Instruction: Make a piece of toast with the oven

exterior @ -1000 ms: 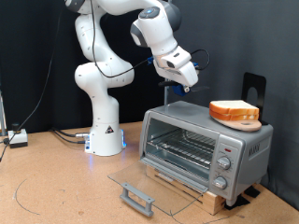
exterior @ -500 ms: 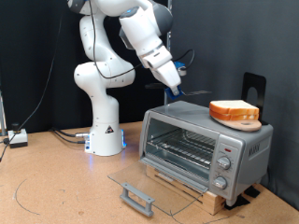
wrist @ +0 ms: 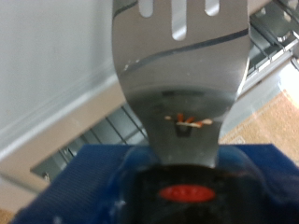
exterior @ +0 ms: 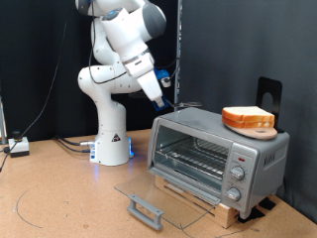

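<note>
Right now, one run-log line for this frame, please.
gripper: holds spatula | oven: door open | bread slice: on board atop oven

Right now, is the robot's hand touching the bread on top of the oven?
Apart. The exterior view shows the hand hanging in the air well to the left of the bread, which sits on top of the oven.

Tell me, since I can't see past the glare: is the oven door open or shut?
Open. The oven door lies folded down flat, handle forward, wire rack exposed.
</note>
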`<state>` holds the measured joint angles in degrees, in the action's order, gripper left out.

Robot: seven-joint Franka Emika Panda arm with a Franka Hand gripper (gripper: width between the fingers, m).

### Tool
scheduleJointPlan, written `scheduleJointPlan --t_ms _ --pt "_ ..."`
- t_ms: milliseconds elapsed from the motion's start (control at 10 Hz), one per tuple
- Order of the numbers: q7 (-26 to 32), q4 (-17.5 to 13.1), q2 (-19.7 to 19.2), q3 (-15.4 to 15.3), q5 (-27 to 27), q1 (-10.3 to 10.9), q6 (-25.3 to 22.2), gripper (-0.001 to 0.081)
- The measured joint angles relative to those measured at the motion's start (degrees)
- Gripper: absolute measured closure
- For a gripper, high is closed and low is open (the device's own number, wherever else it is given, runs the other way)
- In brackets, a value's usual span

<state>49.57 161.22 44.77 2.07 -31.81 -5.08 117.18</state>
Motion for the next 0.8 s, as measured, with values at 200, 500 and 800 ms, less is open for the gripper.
scheduleJointPlan --t_ms 200,500,800 --pt "0.66 -0.05 -0.05 0.39 0.22 -0.38 -0.26 0.0410" --pt "1.84 -2.32 -1.89 -3.50 3.87 0.08 2.10 0.0410" --pt "1.70 -7.58 -8.91 -6.43 8.06 0.02 1.88 0.0410"
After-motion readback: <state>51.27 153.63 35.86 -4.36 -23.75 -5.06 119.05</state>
